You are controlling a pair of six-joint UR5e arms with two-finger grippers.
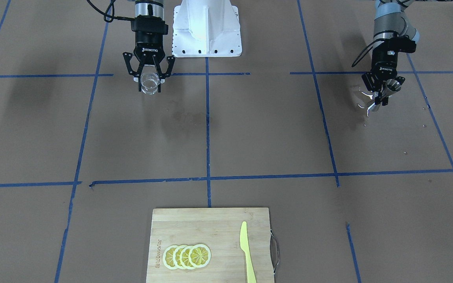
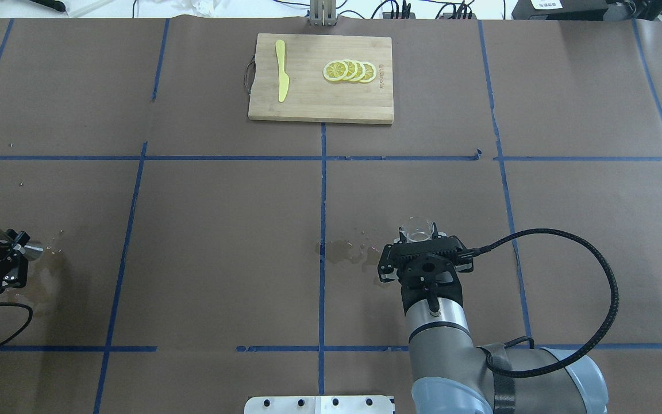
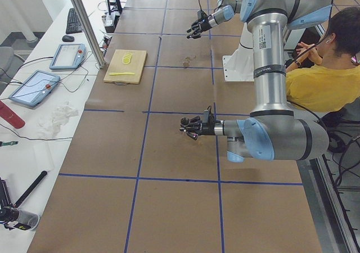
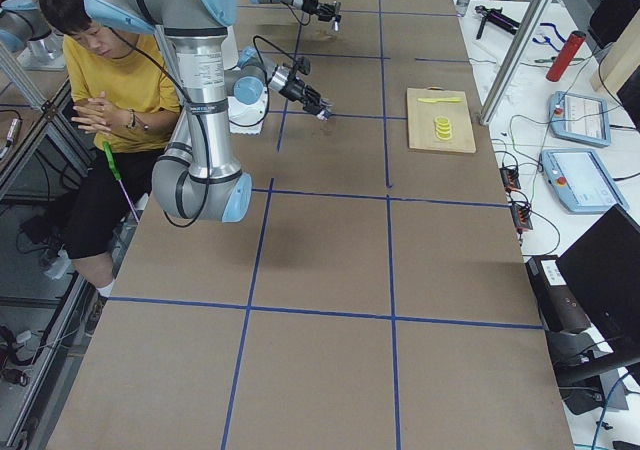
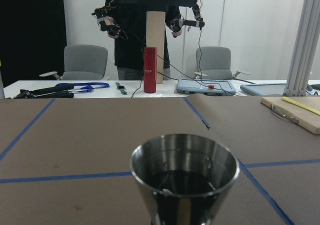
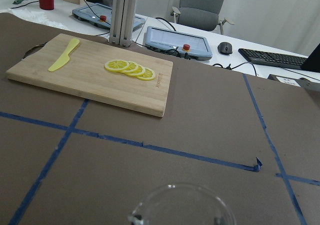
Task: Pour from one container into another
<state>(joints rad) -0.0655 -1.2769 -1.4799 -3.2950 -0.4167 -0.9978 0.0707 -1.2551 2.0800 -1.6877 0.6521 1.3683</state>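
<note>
Can't read the fill level: the glass cup (image 1: pixel 149 84) is clear and half masked by the right gripper (image 1: pixel 150 81), fingers clamped on its sides above the table (image 2: pixel 222 230) near the robot base. The left gripper (image 1: pixel 380 96) pinches the jigger (image 1: pixel 394 85) at its waist, tilted, far out left, arm cropped overhead. Count: one cup, one jigger, one cutting board (image 2: pixel 319 100), one yellow knife (image 2: pixel 281 77), four lemon slices (image 2: pixel 349 71); brown paper, blue tape grid, wet stains (image 2: pixel 345 250) beside the cup, one seated person (image 3: pixel 329 78).

Glossy clear glass cup (image 1: pixel 150 83), shiny steel jigger (image 5: pixel 184 185), matt paper-covered table (image 2: pixel 222 230), wooden board (image 2: pixel 308 103).
</note>
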